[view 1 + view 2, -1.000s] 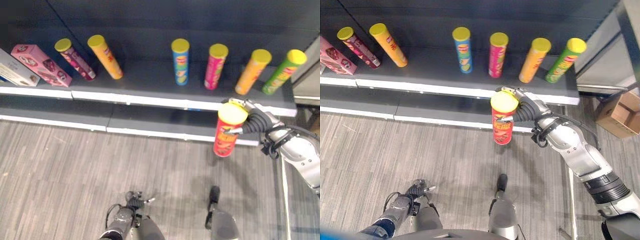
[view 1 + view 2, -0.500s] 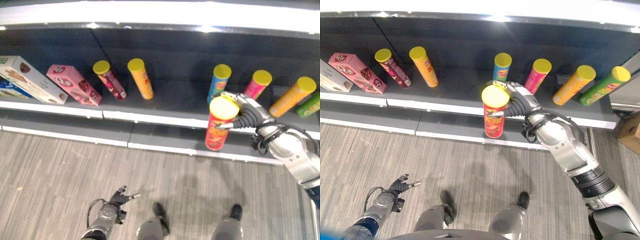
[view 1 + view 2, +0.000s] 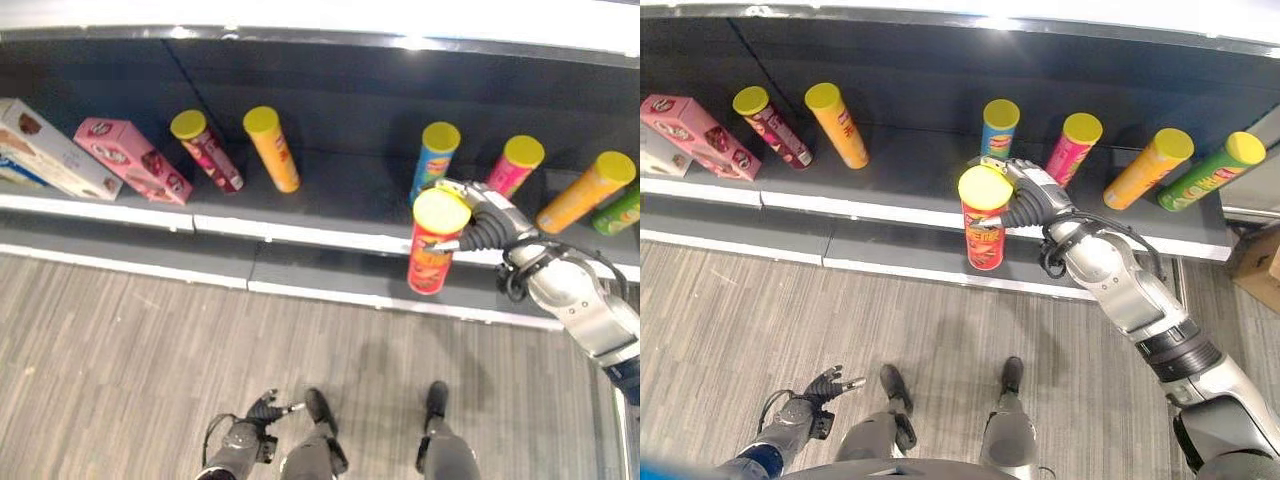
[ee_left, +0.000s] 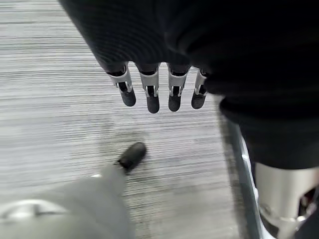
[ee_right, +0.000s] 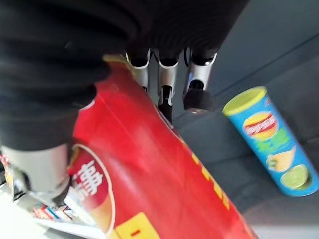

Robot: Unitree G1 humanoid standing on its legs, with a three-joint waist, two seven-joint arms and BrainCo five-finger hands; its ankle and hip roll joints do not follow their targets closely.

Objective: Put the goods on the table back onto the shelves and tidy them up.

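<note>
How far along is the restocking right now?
Done: six cans and a pink box already stand on the shelf. In hand: the right robot hand grips a red can before the shelf edge. Left: placing it. The left robot hand hangs open, low.

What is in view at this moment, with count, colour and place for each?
Red can: one, yellow lid, held in front of the shelf edge.
Cans on the shelf: six; dark red, orange, blue, pink, orange, green.
Pink box: one, shelf left.
White box: one, far left.
Cardboard box: one, brown, on the floor, right.
Right hand: curled round the red can.
Left hand: low, fingers relaxed.
</note>
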